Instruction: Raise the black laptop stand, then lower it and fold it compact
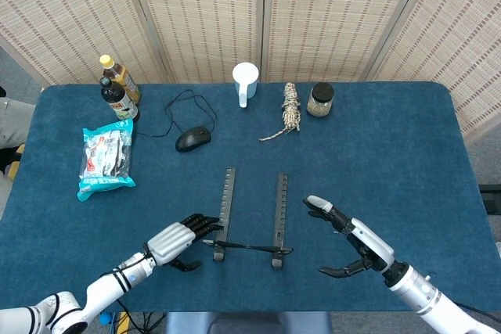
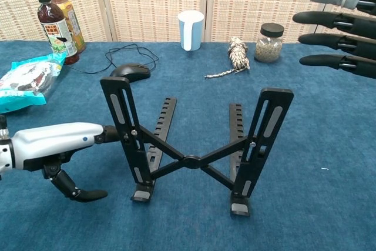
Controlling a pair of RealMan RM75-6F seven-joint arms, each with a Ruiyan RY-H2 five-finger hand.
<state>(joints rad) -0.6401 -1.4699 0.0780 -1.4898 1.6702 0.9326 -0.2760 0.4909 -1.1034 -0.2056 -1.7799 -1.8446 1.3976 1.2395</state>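
Black stand raised at table's near centre, left hand open, fingertips at its left upright, right hand open, spread, just right of stand.

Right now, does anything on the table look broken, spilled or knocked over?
Nothing stands out. The black laptop stand is upright on the table, both bottles and the white cup stand upright, and the snack bag lies flat. The mouse cable is just loosely looped.
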